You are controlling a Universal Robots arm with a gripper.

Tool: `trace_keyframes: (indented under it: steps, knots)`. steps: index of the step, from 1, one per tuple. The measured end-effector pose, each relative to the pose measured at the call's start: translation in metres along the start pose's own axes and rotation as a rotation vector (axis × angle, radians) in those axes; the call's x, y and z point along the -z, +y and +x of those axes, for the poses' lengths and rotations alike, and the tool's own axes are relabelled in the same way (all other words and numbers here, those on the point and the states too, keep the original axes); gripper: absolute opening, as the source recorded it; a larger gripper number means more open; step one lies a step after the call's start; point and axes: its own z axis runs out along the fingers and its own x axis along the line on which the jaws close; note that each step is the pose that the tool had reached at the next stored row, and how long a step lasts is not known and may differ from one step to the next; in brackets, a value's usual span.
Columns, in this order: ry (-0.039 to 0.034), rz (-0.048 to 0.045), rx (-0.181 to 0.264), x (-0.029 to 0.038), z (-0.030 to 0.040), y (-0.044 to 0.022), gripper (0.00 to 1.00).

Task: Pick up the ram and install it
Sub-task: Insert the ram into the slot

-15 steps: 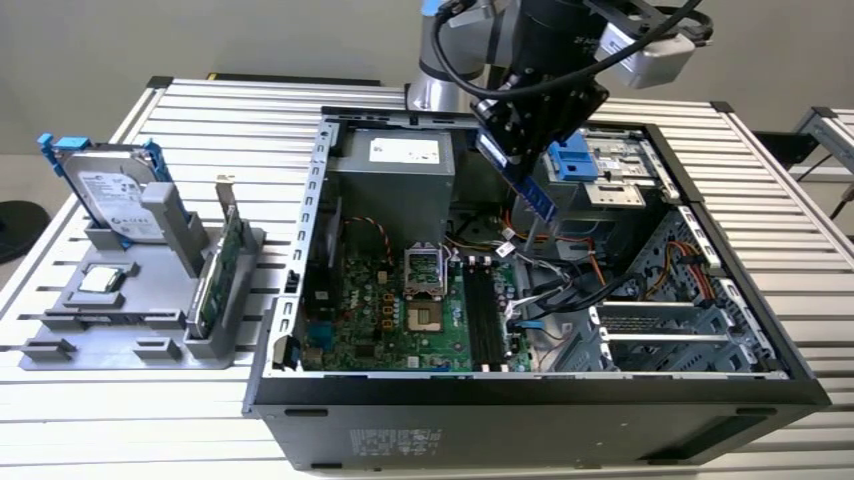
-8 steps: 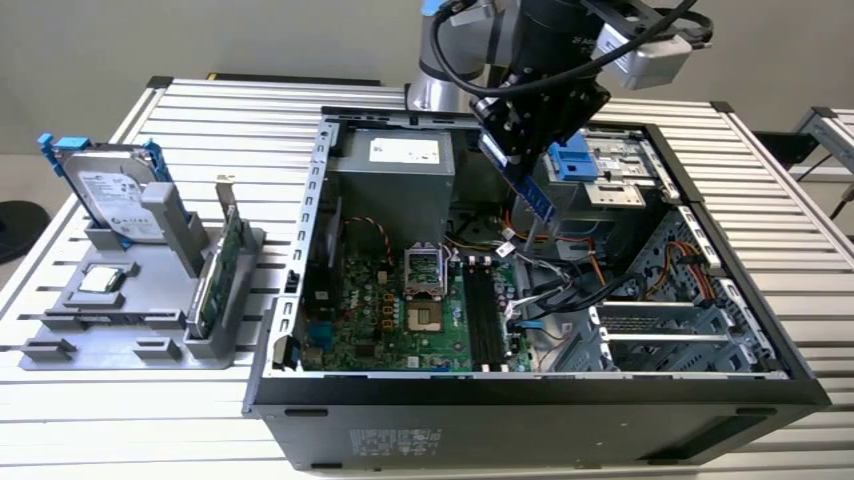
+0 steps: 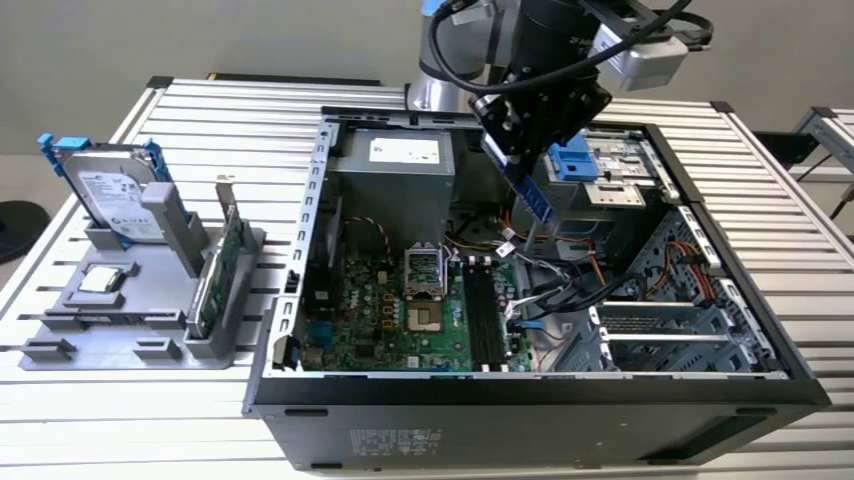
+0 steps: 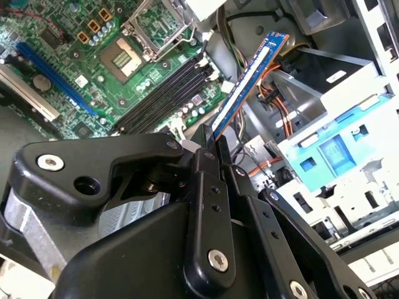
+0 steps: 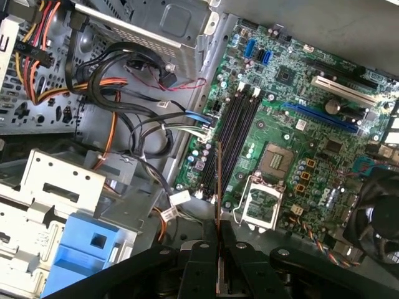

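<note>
My gripper (image 3: 515, 150) is shut on the ram (image 3: 534, 205), a thin bluish stick that hangs tilted above the open computer case (image 3: 320, 200). In the second wrist view the ram (image 4: 249, 78) juts out from between the black fingers (image 4: 206, 180), over the cables beside the motherboard. In the first wrist view the ram (image 5: 217, 180) appears edge-on and runs roughly parallel to the black memory slots (image 5: 237, 134). The slots (image 3: 483, 315) lie below the ram, toward the case's front wall, and have no stick in them. The ram is well above the board and touches nothing.
A silver hard drive (image 3: 114, 195) and a green card with a bracket (image 3: 220, 265) stand in a grey holder (image 3: 107, 335) at the exterior view's left. Loose cables (image 3: 554, 285), a blue drive caddy (image 3: 571, 160) and the processor socket (image 3: 424, 290) surround the slots.
</note>
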Motion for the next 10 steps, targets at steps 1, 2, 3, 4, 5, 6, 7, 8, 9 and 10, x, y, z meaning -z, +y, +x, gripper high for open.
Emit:
trace_keyframes:
  steps: [1, 2, 3, 4, 5, 6, 7, 8, 9, 10]
  knots:
    - [0.0002, 0.0001, -0.007, -0.0001, 0.0000, 0.0000, 0.00]
    - [0.0003, 0.0003, -0.011, -0.0001, 0.0001, 0.0001, 0.00]
    - [0.0005, 0.0004, -0.015, -0.0002, 0.0003, 0.0002, 0.00]
    - [0.0006, 0.0005, -0.019, -0.0003, 0.0004, 0.0003, 0.00]
    - [0.0006, 0.0004, -0.023, -0.0002, 0.0005, 0.0004, 0.00]
    - [0.0007, 0.0005, -0.028, -0.0002, 0.0005, 0.0005, 0.00]
    - [0.0009, 0.0006, -0.033, -0.0003, 0.0006, 0.0006, 0.00]
    - [0.0010, 0.0006, -0.039, -0.0003, 0.0006, 0.0007, 0.00]
    - [0.0012, 0.0007, -0.044, -0.0004, 0.0007, 0.0008, 0.00]
    - [0.0013, 0.0008, -0.050, -0.0004, 0.0007, 0.0009, 0.00]
